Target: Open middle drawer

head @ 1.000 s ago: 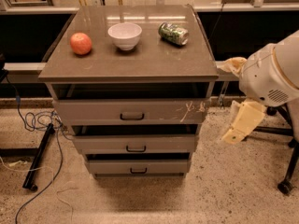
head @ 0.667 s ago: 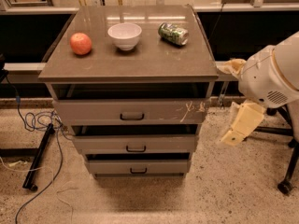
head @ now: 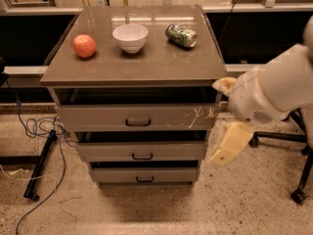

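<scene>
Grey-brown cabinet (head: pixel 146 67) with three stacked drawers, seen from the front and slightly above. The middle drawer (head: pixel 112 152) is the second one down, with a plain front and a small dark bracket handle (head: pixel 142 156) at its centre. It looks shut, its front roughly level with the drawers above and below.

The robot's gripper (head: pixel 228 115) hangs off the cabinet's right side, just beside the right end of the scratched top drawer (head: pixel 98 117). Its two cream fingers (head: pixel 232 143) are spread well apart, one high and one low, and hold nothing. The white arm (head: pixel 279 84) reaches in from the right edge of the view.

From the gripper, the middle drawer's handle lies to the left and a little lower, near the cabinet's centre line. The handle's long axis runs horizontally, left to right. In my judgement the gripper has to come round to the front and travel left before it can hook the handle and pull outward.

On the cabinet top sit a red apple (head: pixel 84 46), a white bowl (head: pixel 130 37) and a green can (head: pixel 181 35) lying on its side
</scene>
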You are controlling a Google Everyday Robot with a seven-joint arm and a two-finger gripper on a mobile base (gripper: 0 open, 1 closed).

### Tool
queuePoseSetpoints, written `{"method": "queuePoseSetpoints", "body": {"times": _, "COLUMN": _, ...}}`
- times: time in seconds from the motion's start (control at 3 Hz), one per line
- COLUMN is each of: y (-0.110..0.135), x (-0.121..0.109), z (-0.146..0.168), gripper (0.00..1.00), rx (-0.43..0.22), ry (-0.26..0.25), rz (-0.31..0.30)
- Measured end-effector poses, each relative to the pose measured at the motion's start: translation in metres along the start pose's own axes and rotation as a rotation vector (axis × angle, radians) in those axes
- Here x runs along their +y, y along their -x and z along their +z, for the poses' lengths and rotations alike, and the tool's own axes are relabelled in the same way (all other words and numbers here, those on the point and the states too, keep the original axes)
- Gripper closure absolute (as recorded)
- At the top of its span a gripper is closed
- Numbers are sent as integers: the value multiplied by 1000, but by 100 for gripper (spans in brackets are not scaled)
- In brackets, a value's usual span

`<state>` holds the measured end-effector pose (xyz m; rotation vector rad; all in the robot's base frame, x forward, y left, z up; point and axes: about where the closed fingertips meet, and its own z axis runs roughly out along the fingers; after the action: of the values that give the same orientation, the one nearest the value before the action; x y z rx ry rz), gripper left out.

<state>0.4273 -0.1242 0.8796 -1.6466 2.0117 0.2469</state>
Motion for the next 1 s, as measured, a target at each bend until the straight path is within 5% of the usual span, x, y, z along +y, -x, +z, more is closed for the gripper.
{"method": "queuePoseSetpoints", "body": {"times": 0.33, "y": 7, "x": 16, "z": 44, "gripper": 0, "rx": -4, "ry": 19, "rz": -7}}
{"method": "queuePoseSetpoints", "body": {"times": 1.0, "y": -31, "x": 26, "z": 129, "gripper": 0, "rx": -33, "ry": 69, "rz": -24}}
